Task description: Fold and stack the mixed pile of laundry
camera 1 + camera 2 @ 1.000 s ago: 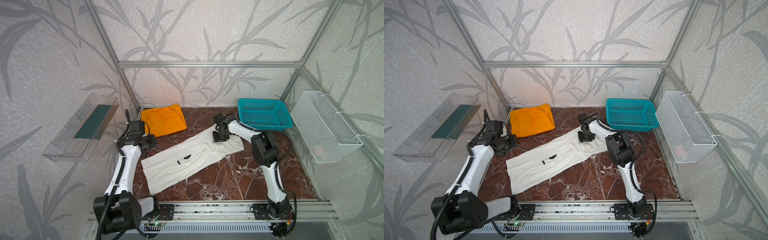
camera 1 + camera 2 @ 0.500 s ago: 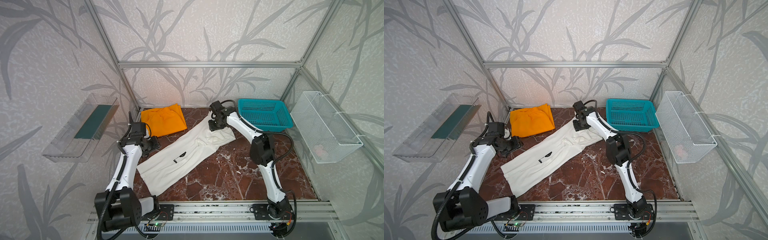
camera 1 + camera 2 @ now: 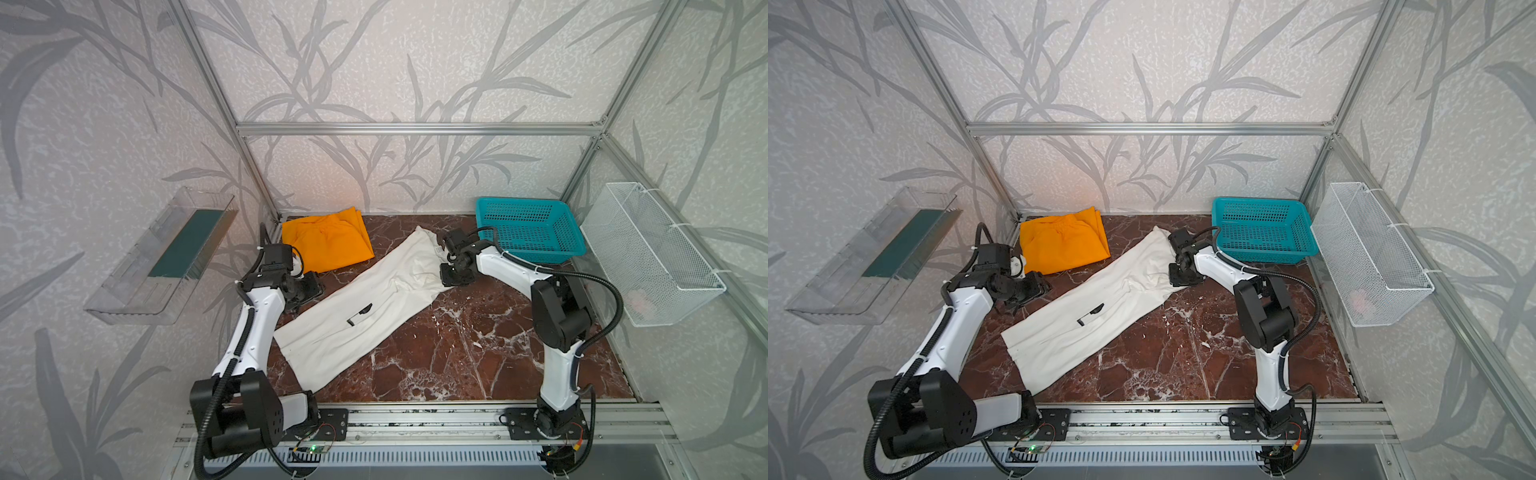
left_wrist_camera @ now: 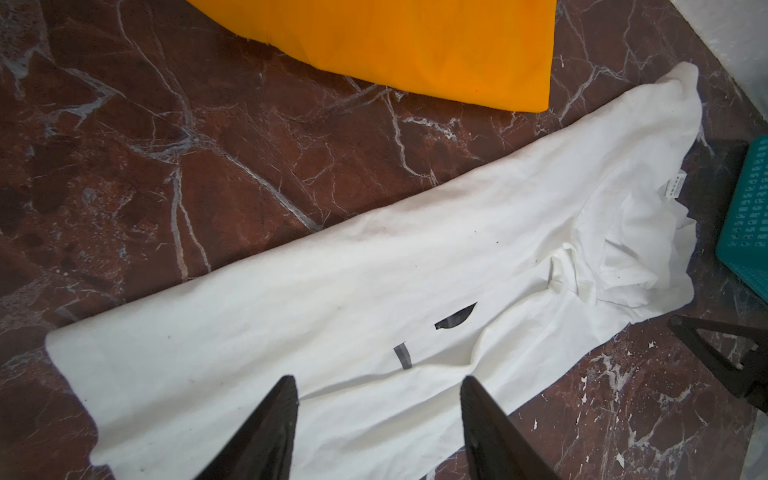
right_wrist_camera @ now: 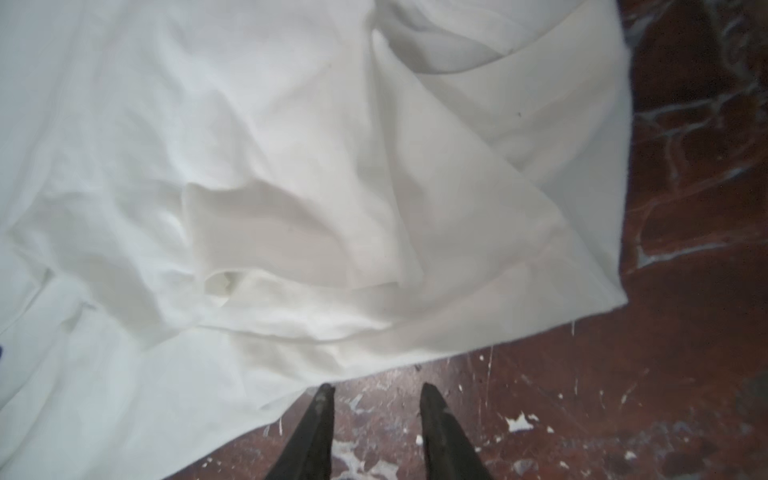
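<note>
The white shirt (image 3: 374,303) (image 3: 1100,307) lies in a long diagonal strip across the marble floor, a small black-grey print (image 3: 359,313) showing mid-length. The bright orange trousers (image 3: 328,245) (image 3: 1063,245) lie folded at the back left, apart from the shirt. My left gripper (image 3: 309,286) (image 4: 379,380) hovers open over the shirt's left edge, nothing between its fingers. My right gripper (image 3: 453,276) (image 5: 377,388) stands open at the shirt's crumpled right end (image 5: 249,166), with bare marble between its fingertips.
A teal plastic basket (image 3: 536,253) (image 3: 1262,249) stands at the back right, close behind the right arm. A white wire basket (image 3: 648,253) hangs on the right wall and a clear shelf (image 3: 166,257) on the left wall. Metal frame rails border the floor.
My right gripper drew the shirt's end toward the back wall, let it go, and has come forward to the shirt's right edge. The shirt now lies at a steeper slant. My left gripper barely moved.
</note>
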`<state>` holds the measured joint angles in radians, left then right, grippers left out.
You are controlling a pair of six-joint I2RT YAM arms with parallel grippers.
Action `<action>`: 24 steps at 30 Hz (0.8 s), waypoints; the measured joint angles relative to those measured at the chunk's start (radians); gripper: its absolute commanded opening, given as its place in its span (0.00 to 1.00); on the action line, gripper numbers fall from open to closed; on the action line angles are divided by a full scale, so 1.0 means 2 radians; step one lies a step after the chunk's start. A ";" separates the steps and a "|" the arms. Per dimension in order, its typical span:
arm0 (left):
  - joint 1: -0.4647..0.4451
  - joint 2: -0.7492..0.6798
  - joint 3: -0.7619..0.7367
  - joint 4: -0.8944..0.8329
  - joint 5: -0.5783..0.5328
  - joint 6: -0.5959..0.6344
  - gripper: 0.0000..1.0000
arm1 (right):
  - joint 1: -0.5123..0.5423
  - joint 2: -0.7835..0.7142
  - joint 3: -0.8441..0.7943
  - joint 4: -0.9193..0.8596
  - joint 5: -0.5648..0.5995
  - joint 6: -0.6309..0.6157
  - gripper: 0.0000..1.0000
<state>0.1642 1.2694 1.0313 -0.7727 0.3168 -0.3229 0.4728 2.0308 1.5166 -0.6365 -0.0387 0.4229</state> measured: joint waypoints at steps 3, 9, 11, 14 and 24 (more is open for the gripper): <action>0.000 0.000 0.000 0.000 0.003 0.004 0.61 | -0.009 0.034 0.014 0.013 -0.006 0.007 0.31; 0.000 -0.006 0.000 0.000 0.006 0.009 0.61 | -0.024 0.092 0.090 0.019 -0.014 0.012 0.28; 0.000 -0.006 0.000 0.000 0.009 0.009 0.60 | -0.031 0.118 0.127 0.015 -0.020 0.011 0.27; 0.000 -0.006 0.000 0.002 0.013 0.009 0.61 | -0.046 0.166 0.208 -0.003 -0.027 0.007 0.27; 0.000 0.039 0.002 0.004 0.003 -0.007 0.60 | -0.089 0.352 0.607 -0.172 -0.035 -0.043 0.40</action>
<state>0.1635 1.3468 1.0351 -0.7639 0.3222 -0.3367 0.2958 2.7342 2.7304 -0.9798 -0.1081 0.3367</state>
